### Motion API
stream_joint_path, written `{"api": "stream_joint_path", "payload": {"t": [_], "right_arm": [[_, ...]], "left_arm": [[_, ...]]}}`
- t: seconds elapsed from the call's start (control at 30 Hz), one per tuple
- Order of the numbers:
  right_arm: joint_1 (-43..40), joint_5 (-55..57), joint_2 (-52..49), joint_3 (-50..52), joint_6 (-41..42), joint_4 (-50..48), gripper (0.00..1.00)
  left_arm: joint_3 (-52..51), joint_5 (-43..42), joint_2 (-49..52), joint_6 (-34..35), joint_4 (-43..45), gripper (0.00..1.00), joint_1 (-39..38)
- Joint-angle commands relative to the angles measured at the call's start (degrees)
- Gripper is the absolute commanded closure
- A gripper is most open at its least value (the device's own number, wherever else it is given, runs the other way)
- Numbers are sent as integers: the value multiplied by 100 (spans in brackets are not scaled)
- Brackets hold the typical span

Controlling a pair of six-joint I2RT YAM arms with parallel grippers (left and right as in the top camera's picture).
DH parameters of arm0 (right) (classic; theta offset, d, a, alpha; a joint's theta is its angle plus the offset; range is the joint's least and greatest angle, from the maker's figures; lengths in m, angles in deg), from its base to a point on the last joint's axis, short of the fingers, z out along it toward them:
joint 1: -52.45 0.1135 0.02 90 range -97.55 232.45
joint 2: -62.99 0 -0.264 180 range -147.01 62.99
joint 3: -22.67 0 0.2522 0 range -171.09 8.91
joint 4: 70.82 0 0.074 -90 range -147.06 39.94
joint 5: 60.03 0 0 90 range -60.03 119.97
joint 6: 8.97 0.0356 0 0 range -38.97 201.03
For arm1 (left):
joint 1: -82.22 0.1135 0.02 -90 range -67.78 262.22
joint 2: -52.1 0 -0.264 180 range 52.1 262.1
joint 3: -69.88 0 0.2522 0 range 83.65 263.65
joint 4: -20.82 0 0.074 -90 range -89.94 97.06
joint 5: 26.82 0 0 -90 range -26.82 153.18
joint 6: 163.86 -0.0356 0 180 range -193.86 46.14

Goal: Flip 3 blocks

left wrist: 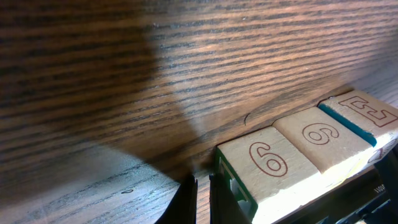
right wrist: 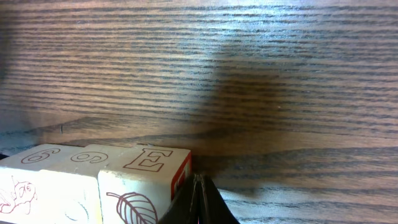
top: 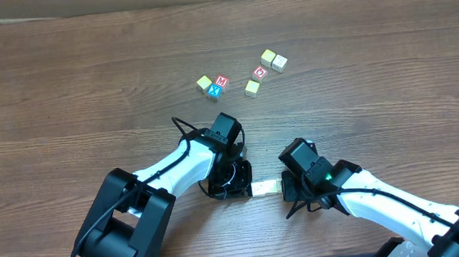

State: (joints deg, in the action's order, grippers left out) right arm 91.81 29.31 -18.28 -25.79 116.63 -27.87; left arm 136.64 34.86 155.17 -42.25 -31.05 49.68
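Note:
Three pale wooden blocks (top: 264, 188) lie in a tight row near the table's front edge, between my two grippers. In the left wrist view they read "6" (left wrist: 273, 165), "6" (left wrist: 320, 137) and "E" (left wrist: 367, 115). My left gripper (left wrist: 203, 186) is shut and empty, its tips right beside the green side of the nearest "6" block. In the right wrist view the "E" block (right wrist: 146, 171) shows a leaf drawing and a red side. My right gripper (right wrist: 198, 186) is shut and empty, its tips against that red side. In the overhead view the left gripper (top: 247, 188) and right gripper (top: 285, 190) flank the row.
Further back on the wooden table (top: 62, 84) lie other cubes: a yellowish one (top: 204, 83), a red "M" (top: 222, 81), a blue "X" (top: 215, 89), another yellowish one (top: 252, 87), a red "O" (top: 259, 72) and a pale pair (top: 273, 59).

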Motion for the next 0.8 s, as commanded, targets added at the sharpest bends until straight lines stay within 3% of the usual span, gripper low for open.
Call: {"api": "stream_joint_path", "payload": {"t": [0.0, 0.4, 0.77], "right_arm": [[-15, -361, -13, 24, 42, -83, 96], [-15, -999, -13, 24, 87, -74, 96], [-15, -1294, -13, 24, 1034, 11, 96]], "left_arm": [[-33, 188, 258, 72, 55, 96, -11], [-33, 732, 258, -535, -66, 96, -11], [-33, 1451, 258, -1034, -221, 96, -11]]}}
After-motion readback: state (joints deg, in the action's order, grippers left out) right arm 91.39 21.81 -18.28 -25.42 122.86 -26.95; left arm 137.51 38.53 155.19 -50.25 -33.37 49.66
